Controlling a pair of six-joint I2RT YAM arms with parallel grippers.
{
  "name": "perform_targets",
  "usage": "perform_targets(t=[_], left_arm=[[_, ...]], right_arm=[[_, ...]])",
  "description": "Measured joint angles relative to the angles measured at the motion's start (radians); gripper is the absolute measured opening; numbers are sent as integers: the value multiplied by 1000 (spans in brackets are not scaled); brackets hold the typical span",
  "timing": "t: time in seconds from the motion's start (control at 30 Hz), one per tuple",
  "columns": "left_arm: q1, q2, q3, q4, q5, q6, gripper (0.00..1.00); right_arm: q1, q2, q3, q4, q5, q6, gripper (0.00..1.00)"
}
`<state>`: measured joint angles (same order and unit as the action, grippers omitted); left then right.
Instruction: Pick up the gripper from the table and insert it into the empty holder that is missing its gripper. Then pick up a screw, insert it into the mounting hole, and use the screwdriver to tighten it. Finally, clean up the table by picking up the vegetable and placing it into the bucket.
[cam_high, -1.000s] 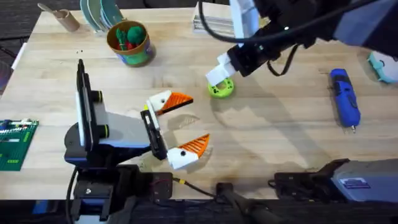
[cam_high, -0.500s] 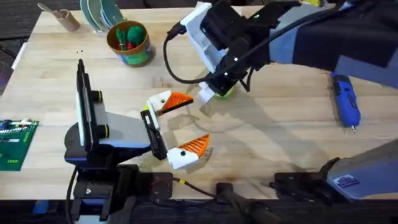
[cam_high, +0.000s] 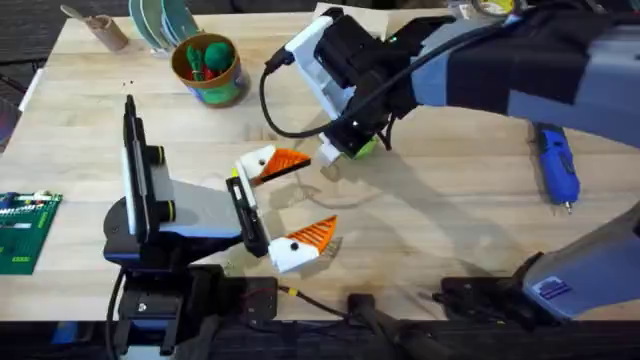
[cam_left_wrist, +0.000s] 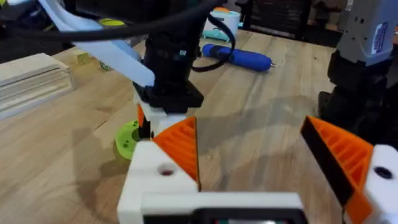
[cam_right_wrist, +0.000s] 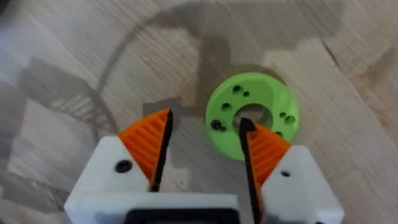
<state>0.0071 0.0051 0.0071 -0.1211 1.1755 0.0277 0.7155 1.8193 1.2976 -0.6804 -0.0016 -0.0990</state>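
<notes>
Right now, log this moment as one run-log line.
right gripper: open, over green disc | left gripper: open, idle | screwdriver: on table

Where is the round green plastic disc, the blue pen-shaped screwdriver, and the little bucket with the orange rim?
Lime-green round plastic disc (cam_right_wrist: 252, 115): right wrist view, top face.
Blue pen-shaped electric screwdriver (cam_high: 554, 166): overhead view, body.
Small round bucket with orange rim (cam_high: 228, 84): overhead view, printed side.

A robotics lab bench; wooden table (cam_high: 450, 215), circuit board (cam_high: 25, 232), electric screwdriver (cam_high: 553, 167).

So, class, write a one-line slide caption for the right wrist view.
Open right gripper poised above the lime-green disc on the wooden table.
</notes>
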Motion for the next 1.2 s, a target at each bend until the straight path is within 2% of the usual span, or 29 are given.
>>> perform_targets(t=[0.23, 0.3, 0.67, 0.83, 1.2], left_arm=[[0, 0, 0, 0, 0, 0, 993], [0, 0, 0, 0, 0, 0, 993], [0, 0, 0, 0, 0, 1, 993], [0, 0, 0, 0, 0, 2, 992], [0, 0, 0, 0, 0, 2, 993]], right_arm=[[0, 20, 0, 3, 5, 2, 403], [0, 20, 0, 3, 5, 2, 364], [2, 20, 0, -1, 92, 17, 332], [2, 20, 3, -30, 98, 29, 278], [2, 20, 21, -57, 110, 70, 296]])
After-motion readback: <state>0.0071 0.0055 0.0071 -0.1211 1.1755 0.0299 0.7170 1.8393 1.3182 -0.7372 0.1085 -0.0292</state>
